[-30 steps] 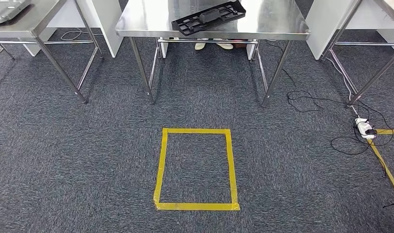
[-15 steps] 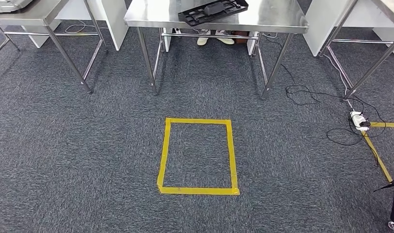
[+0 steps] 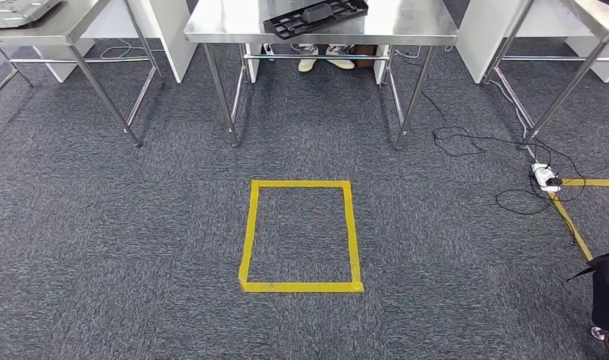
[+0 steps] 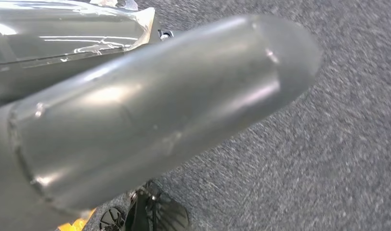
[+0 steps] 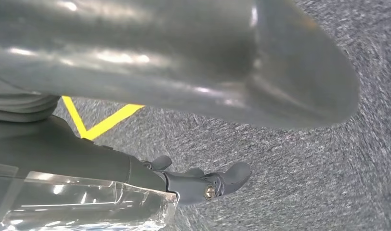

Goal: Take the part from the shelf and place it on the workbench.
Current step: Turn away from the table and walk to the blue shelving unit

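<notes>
A black flat slotted part [image 3: 315,16] lies on the middle steel workbench [image 3: 406,30] at the far side of the carpet, with no hand near it. Something dark shows low at the picture's right corner. In the right wrist view the right hand [image 5: 203,185] hangs over the carpet with its dark fingers stretched out and nothing in them. My left hand [image 4: 150,106] also hangs above the carpet, its thick thumb jutting free and holding nothing; its fingers are mostly hidden.
A yellow tape rectangle [image 3: 301,234] marks the carpet in front of the workbench. More steel tables stand left [image 3: 54,26] and right [image 3: 586,22]. Cables and a white power strip [image 3: 544,176] lie on the floor at right. A person's shoes [image 3: 325,58] show under the workbench.
The whole picture has shifted: the camera moved, so tables and tape rectangle sit higher in the picture. Something dark has come into the lower right corner.
</notes>
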Controlling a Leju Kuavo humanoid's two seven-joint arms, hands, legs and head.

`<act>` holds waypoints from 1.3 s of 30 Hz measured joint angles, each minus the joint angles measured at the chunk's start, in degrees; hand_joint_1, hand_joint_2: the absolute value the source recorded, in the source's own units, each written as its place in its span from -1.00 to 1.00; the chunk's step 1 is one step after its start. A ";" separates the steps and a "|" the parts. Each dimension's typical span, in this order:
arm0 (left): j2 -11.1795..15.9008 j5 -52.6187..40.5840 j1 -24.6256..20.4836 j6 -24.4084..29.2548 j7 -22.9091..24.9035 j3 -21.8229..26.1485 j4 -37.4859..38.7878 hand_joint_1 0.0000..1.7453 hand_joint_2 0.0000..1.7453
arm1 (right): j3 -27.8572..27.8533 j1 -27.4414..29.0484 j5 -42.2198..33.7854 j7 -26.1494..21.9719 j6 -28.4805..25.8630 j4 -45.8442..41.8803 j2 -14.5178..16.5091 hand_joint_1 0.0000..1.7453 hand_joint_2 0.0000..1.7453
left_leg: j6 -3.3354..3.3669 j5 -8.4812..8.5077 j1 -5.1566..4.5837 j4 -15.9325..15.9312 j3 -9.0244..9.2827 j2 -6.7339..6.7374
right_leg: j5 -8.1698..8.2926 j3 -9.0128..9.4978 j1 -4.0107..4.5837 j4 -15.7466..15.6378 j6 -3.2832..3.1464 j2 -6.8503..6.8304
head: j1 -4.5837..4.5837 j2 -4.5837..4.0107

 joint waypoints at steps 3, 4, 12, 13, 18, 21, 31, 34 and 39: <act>0.10 -0.18 0.33 -0.38 -0.55 -0.04 0.02 -1.00 -1.00 | -0.69 -0.37 -0.53 -0.22 0.12 -0.01 0.21 -1.00 -1.00 | 0.93 0.35 -0.31 -4.80 2.81 -1.31 | 0.48 -0.96 -0.17 0.17 0.83 1.21 | -0.03 0.00; 0.09 -0.30 0.40 -0.57 -0.72 -0.05 0.02 -1.00 -1.00 | -0.92 -0.41 -0.66 -0.24 0.11 0.00 0.23 -1.00 -1.00 | 1.19 0.46 -0.41 -5.13 2.81 -0.77 | 0.61 -1.13 -0.22 0.14 1.13 1.60 | -0.09 0.00; -0.16 -0.74 0.42 -1.63 -1.26 -0.44 0.02 -1.00 -1.00 | -2.20 -0.04 -1.30 -0.28 0.08 0.03 0.06 -1.00 -1.00 | 2.27 1.25 -0.06 -6.40 2.55 3.88 | -5.77 -9.97 -0.78 16.92 2.56 0.01 | 0.48 0.00; -0.21 -0.74 0.41 -1.66 -1.26 -0.45 0.02 -1.00 -1.00 | -2.33 0.09 -1.30 -0.28 0.08 0.03 0.01 -1.00 -1.00 | 2.20 1.22 -0.05 -6.38 2.63 4.40 | -4.35 -8.60 -0.95 14.15 3.21 -0.35 | 0.50 0.00; -0.25 -0.83 0.33 -1.69 -1.32 -0.61 0.02 -1.00 -1.00 | -2.62 -0.04 -1.35 -0.31 0.05 0.03 -0.10 -1.00 -1.00 | 0.73 0.58 -0.59 -5.79 3.01 6.66 | 1.16 -2.42 -0.88 0.71 2.89 -3.30 | 0.56 0.00; -0.28 -1.10 0.14 -1.69 -1.38 -0.86 0.02 -1.00 -1.00 | -2.89 0.10 -1.62 -0.32 -0.11 0.03 -0.04 -1.00 -1.00 | -0.34 -0.44 -0.14 -4.77 2.68 6.08 | 1.63 -2.66 -0.97 0.68 1.45 -1.77 | 0.45 0.00; -0.19 -1.81 0.30 -1.85 -1.83 -1.43 0.02 -1.00 -1.00 | -3.83 0.06 -2.33 0.07 -0.26 0.03 0.15 -1.00 -1.00 | 0.74 -0.73 0.14 -0.81 0.68 -1.18 | 2.21 -2.97 -0.17 1.14 0.60 4.23 | 0.12 0.00; -0.12 -2.00 0.31 -1.97 -2.03 -1.48 0.02 -1.00 -1.00 | -3.98 -0.03 -2.41 0.41 -0.13 0.03 0.19 -1.00 -1.00 | 1.17 -0.07 -0.07 -4.34 2.01 -2.32 | 2.60 -3.98 -0.23 1.29 1.30 6.01 | 0.09 0.00; -0.25 -3.45 0.49 -2.43 -1.90 -2.22 0.06 -1.00 -1.00 | -4.33 0.10 -2.58 1.67 0.45 0.09 0.14 -1.00 -1.00 | 2.29 0.76 0.06 -5.54 2.08 1.41 | -1.49 -9.16 -0.29 10.09 1.60 1.60 | 0.55 0.00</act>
